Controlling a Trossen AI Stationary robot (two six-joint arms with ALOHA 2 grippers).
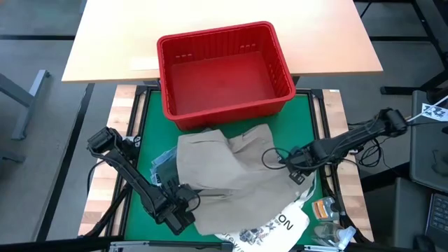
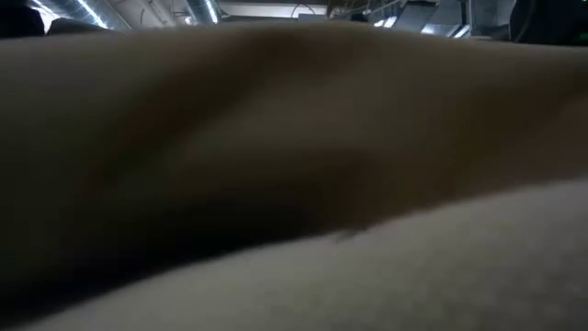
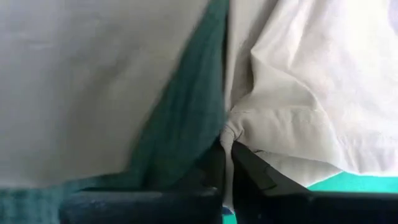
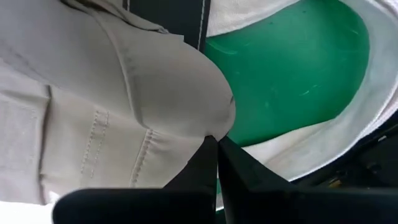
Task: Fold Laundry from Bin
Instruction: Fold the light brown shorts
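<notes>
Left gripper [image 1: 183, 203] is being held clamped on the khaki-tan garment's [image 1: 231, 171] hem at about 7 o'clock of the cloth; right gripper [image 1: 299, 170] is being held pinched on its edge at about 3 o'clock. The garment is being kept spread on the counter [image 1: 150, 140] between them, long axis running gripper to gripper. The bin [image 1: 224, 70] is lying at 12 o'clock, emptied.

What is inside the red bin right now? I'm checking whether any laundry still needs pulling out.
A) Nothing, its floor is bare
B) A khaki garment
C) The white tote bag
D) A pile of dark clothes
A: in the high view the red bin shows only its bare floor, while the khaki garment lies on the green mat in front of it.
</notes>
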